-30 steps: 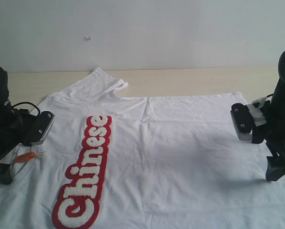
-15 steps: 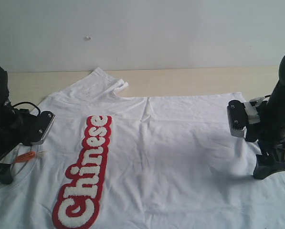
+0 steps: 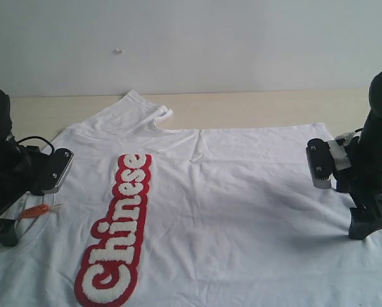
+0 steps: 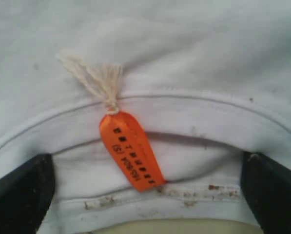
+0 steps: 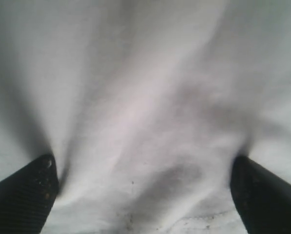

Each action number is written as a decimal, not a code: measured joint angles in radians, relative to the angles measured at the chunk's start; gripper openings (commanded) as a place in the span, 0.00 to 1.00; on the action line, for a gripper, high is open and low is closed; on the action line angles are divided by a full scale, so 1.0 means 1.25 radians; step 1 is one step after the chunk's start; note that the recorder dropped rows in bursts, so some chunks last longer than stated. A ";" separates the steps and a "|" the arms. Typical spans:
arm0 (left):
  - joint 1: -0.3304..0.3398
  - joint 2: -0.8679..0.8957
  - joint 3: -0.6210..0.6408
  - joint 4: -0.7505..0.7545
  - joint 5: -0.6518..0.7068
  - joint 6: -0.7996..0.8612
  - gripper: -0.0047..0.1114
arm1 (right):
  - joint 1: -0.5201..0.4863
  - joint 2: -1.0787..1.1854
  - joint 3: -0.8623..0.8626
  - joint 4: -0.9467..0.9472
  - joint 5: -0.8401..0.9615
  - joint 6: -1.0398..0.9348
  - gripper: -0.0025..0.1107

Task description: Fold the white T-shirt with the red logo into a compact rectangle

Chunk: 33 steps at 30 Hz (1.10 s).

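The white T-shirt (image 3: 229, 192) lies flat with its front up, neck at the left and hem at the right. The red logo (image 3: 117, 230) runs down its left part. My left gripper (image 3: 4, 231) stands open at the ribbed collar (image 4: 208, 112). Its fingers (image 4: 23, 190) are wide apart on either side of the orange collar tag (image 4: 130, 151), also seen as the tag (image 3: 34, 211). My right gripper (image 3: 370, 225) is open at the hem end. Its fingertips (image 5: 23, 195) press on the white cloth (image 5: 145, 122), and creases run away from them.
A bare strip of beige table (image 3: 254, 109) shows behind the shirt, with a pale wall (image 3: 242, 45) beyond it. One sleeve (image 3: 136, 109) points toward the back. A sliver of table (image 4: 155, 228) shows at the collar's edge.
My right gripper moved in toward the shirt's middle, then back out to the right. The shirt and logo slid slightly right and the creases flattened. The left arm stayed put.
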 measured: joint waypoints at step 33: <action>0.005 0.000 -0.002 -0.042 -0.009 0.003 0.73 | -0.004 -0.010 0.005 -0.050 -0.053 0.016 0.29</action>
